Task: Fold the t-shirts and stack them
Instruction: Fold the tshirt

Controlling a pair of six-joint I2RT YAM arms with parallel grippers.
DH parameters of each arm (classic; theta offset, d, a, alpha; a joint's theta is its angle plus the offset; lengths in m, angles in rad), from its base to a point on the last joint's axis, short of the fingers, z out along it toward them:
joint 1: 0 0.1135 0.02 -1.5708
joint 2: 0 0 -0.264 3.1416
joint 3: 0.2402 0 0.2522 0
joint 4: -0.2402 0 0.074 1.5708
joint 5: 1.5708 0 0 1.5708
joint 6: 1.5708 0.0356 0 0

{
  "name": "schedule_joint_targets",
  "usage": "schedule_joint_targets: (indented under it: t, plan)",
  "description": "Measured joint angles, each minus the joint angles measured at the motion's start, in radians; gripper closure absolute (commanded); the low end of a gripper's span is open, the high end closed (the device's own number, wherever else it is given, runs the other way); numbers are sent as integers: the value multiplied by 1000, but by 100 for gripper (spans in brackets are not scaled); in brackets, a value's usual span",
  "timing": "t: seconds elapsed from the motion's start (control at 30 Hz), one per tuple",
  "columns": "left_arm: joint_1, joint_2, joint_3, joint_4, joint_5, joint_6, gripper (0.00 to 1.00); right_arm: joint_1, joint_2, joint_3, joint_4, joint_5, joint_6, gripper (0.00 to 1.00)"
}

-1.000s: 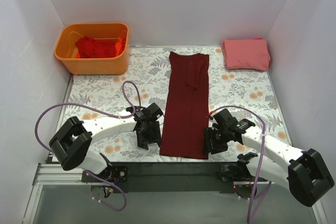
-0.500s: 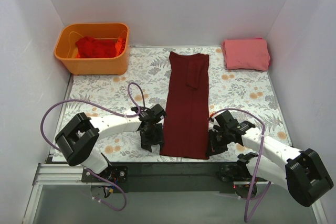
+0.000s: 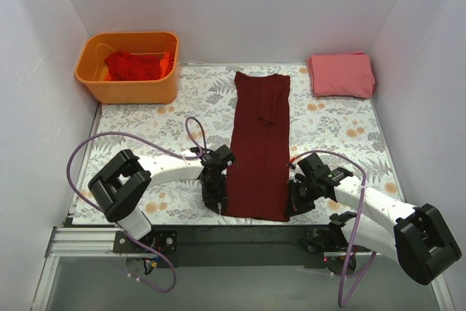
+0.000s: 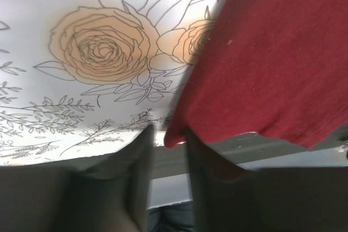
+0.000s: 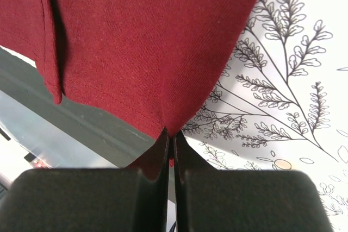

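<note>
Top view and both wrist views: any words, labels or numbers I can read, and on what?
None readable. The maroon shirt, pink folded shirt, orange bin and floral table cover show no lettering in any view; no neck label is visible.

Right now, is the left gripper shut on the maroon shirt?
No, the left gripper has its fingers apart, with a corner of the maroon shirt in the gap between them.
</note>
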Motion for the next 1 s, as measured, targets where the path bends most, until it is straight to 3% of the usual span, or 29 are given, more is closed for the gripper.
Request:
schedule_joint_targets:
  t: [0.03, 0.1, 0.27, 0.53, 0.7, 0.8, 1.0]
  plan:
    - [-2, 6, 0, 1, 7, 1, 91, 0, 2, 0, 2, -3, -4, 99]
    - [-4, 13, -1, 2, 19, -2, 100, 0, 6, 0, 3, -11, -9, 99]
    - [-24, -8, -10, -13, 21, -25, 100, 0, 8, 5, -16, -39, -35, 99]
    - [-113, -246, -183, -31, 62, -149, 100, 0, -46, 31, -133, -135, -79, 99]
    - [-113, -282, -166, -57, 57, -179, 100, 0, -70, 40, -164, -151, -85, 99]
    - [-60, -273, -117, -64, 51, -164, 100, -3, -58, 100, -190, -98, -89, 99]
    - [164, -144, 104, -53, -3, -47, 100, -100, 96, 327, -168, 10, -150, 99]
